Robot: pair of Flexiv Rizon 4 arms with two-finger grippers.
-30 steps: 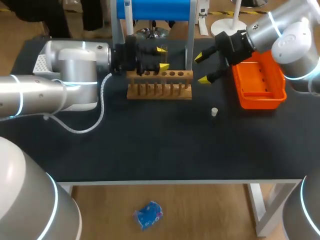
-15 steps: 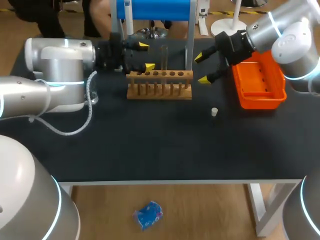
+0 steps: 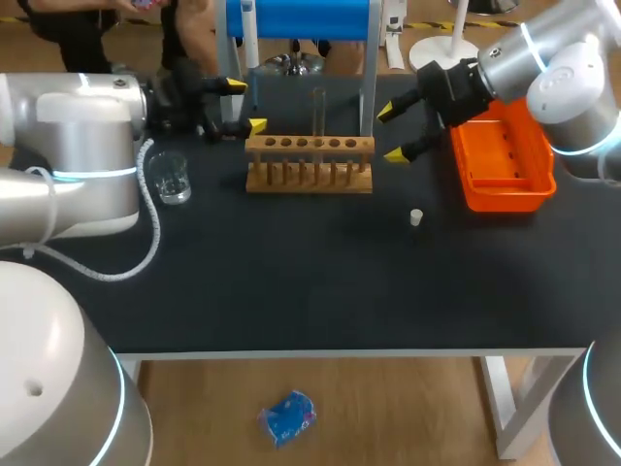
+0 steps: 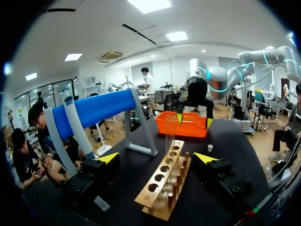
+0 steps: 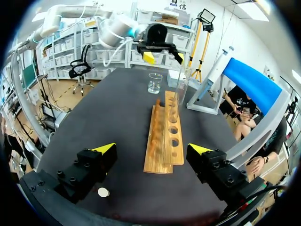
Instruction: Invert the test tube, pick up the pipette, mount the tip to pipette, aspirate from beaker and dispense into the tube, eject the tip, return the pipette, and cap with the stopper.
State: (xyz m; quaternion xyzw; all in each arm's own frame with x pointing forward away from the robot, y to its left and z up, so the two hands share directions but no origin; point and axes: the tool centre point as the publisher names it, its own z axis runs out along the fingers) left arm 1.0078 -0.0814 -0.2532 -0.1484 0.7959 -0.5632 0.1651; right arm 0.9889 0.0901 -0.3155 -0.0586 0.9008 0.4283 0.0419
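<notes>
Overhead, the clear glass test tube (image 3: 318, 115) stands upright in the wooden rack (image 3: 309, 165), between my left tool (image 3: 245, 106) and right tool (image 3: 391, 134), both wide open, holding nothing. Left wrist: orange plastic tray (image 4: 193, 128) beyond the rack. Right wrist: small glass beaker (image 5: 154, 83) past the rack's far end.

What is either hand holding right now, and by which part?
Nothing. Both are open and empty: left hand, right hand. The test tube stands untouched in the rack.
</notes>
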